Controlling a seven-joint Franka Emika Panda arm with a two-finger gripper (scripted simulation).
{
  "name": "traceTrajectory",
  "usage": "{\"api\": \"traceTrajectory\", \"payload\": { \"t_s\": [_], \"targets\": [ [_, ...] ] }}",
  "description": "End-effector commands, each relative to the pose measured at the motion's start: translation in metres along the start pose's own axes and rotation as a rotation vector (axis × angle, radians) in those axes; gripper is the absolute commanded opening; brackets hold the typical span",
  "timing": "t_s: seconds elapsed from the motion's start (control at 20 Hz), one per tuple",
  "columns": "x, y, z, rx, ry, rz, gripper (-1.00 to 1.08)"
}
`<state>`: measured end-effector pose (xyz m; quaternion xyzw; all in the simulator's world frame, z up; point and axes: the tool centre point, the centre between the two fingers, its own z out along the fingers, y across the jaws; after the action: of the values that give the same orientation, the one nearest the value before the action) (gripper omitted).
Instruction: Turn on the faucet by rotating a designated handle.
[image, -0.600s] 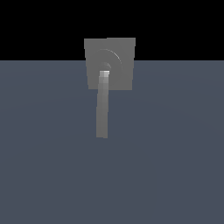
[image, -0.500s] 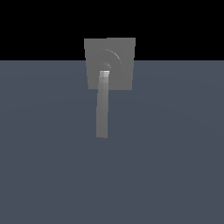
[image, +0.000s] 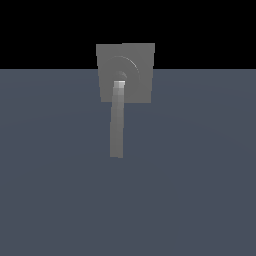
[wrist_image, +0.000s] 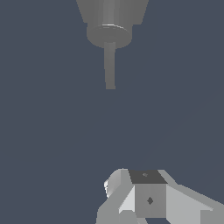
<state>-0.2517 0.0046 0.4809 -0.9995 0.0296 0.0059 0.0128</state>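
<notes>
Exterior view: faucet (image: 135, 60) at upper centre, matte grey square plate with raised concentric rings, straddling the line where the black backdrop meets the flat slate-blue surface (image: 200, 175). Handle (image: 117, 120) starts at the plate's centre, long axis running nearly straight down the frame with a slight lean toward the exterior view's left at its free end. Free end well past the plate's lower edge, over the slate-blue surface. Bar straight, narrow, lighter grey than the plate, brightest near the hub. No arm or claw in this view.

Wrist view: faucet (wrist_image: 92, 11) seen with the plate cut by the frame edge, round raised hub below it. Handle (wrist_image: 110, 65) sticks out from the hub, foreshortened, long axis pointing toward the camera and the claw (wrist_image: 144, 197). Claw well apart from the handle's free end, touching nothing. Only white-grey blocky housing and one dark pad face visible, fingertips cut off by the frame edge, so cannot tell whether the claw is spread or closed. Slate-blue surface fills the rest.
</notes>
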Motion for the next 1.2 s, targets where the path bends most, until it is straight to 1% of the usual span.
{"api": "traceTrajectory", "payload": {
  "t_s": [0.0, 0.15, 0.3, 0.45, 0.6, 0.75, 0.85, 1.0, 1.15],
  "targets": [
    [0.000, 0.000, 0.001, 0.004, -0.003, 0.003, -1.00],
    [0.000, 0.000, -0.001, -0.008, 0.005, -0.006, -1.00],
    [0.001, 0.001, -0.003, -0.038, 0.020, -0.027, -1.00],
    [0.002, 0.002, -0.007, -0.086, 0.044, -0.061, -1.00],
    [0.003, 0.003, -0.013, -0.154, 0.073, -0.108, -1.00],
    [0.004, 0.004, -0.021, -0.243, 0.107, -0.168, -1.00],
    [0.006, 0.004, -0.028, -0.316, 0.130, -0.215, -1.00],
    [0.008, 0.003, -0.042, -0.447, 0.162, -0.298, -1.00],
    [0.010, -0.001, -0.057, -0.597, 0.183, -0.389, -1.00]
  ]
}}
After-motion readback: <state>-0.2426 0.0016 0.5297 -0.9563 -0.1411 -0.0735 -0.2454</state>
